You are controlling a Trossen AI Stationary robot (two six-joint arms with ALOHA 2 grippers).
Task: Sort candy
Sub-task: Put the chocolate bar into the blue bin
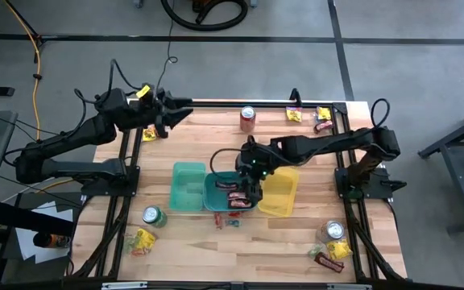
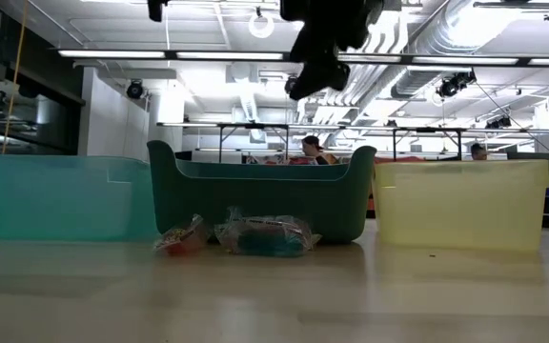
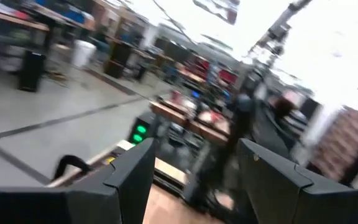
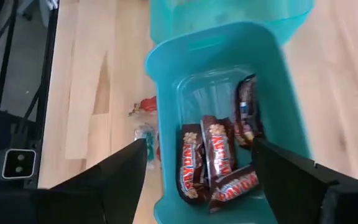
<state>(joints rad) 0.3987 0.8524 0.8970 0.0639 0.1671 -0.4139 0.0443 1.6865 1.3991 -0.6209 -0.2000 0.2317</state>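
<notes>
My right gripper (image 1: pixel 246 193) hangs open over the middle dark teal bin (image 1: pixel 216 192); in the right wrist view (image 4: pixel 197 180) its fingers frame several dark brown-red bars (image 4: pixel 219 165) lying on the bin's floor. From the low view it hangs (image 2: pixel 317 52) well above that bin (image 2: pixel 265 200). Three small wrapped candies (image 2: pixel 255 235) lie on the table against the bin's near wall (image 1: pixel 230 219). My left gripper (image 1: pixel 185 105) waits open, raised over the table's far left corner (image 3: pixel 197 180).
A light teal bin (image 1: pixel 188 187) and a yellow bin (image 1: pixel 280 193) flank the middle one. Cans stand at the far edge (image 1: pixel 248 118), near left (image 1: pixel 153 216) and near right (image 1: pixel 334 231). Yellow packets and brown bars lie at the corners (image 1: pixel 322 117) (image 1: pixel 142 240) (image 1: pixel 333 256) (image 1: pixel 149 133).
</notes>
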